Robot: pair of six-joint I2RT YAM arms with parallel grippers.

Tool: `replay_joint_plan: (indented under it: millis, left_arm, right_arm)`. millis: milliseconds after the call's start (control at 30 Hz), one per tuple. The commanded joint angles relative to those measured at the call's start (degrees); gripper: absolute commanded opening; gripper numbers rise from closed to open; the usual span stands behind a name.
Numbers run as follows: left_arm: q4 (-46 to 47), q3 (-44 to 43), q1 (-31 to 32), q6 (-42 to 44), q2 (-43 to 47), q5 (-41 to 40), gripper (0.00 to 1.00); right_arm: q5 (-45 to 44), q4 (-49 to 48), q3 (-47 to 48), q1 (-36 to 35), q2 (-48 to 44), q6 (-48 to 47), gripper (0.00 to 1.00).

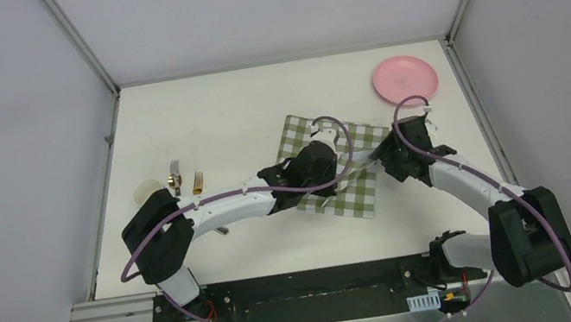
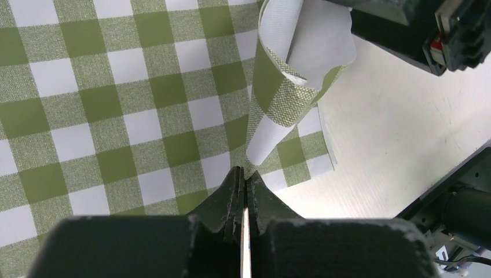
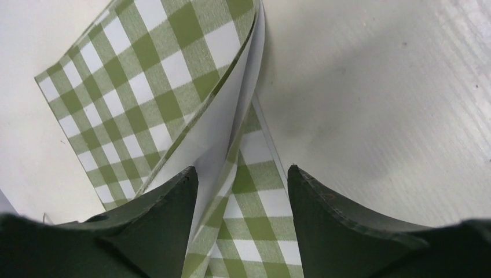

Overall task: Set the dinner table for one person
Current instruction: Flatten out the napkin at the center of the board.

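Left gripper (image 2: 244, 174) pinching checked cloth (image 2: 116, 104) at near hem, jaws closed on it; corner curling up just ahead of fingertips. Right gripper (image 3: 240, 171) standing open, straddling lifted fold, not clamping. I'm judging cloth light, floppy, apt to fold over, so I'm gripping hems, not middle. Rigid, smooth dinner table (image 1: 195, 115) lying beneath both tools, with open room ahead and side rail close beyond right gripper. Pink plate (image 1: 404, 78) sitting just ahead of right gripper; forks (image 1: 197, 181) and cup (image 1: 148, 189) sitting well left of left gripper.
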State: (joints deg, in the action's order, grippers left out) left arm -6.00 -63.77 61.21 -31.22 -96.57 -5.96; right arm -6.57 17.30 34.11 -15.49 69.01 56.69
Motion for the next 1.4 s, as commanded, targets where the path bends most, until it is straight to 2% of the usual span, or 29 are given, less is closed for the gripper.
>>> replay_joint_plan:
  millis: [0,300,767,967,1300,1367]
  left_arm:
    - [1.89,0.41,0.67,-0.83,3.32,-0.29,0.00]
    - [2.00,0.55,0.87,-0.95,3.24,-0.36,0.00]
    - [1.96,0.45,0.85,-0.67,3.77,-0.92,0.00]
    - [1.92,0.16,0.85,-0.68,3.59,-0.81,0.00]
    - [1.20,0.22,0.91,-0.17,5.72,-1.80,0.00]
    - [0.89,-0.08,0.84,0.14,5.95,-2.03,0.00]
  right_arm:
    - [0.66,-4.74,3.34,1.75,1.96,-0.04,0.62]
    - [1.92,-6.02,6.71,3.69,5.81,-0.06,0.62]
    - [4.26,-9.06,6.52,3.80,8.97,1.15,0.62]
    - [4.16,-9.48,4.88,3.86,8.55,1.15,0.44]
    - [4.95,-10.09,4.27,3.77,9.84,1.15,0.44]
    - [4.90,-10.18,4.18,3.77,9.61,1.15,0.40]
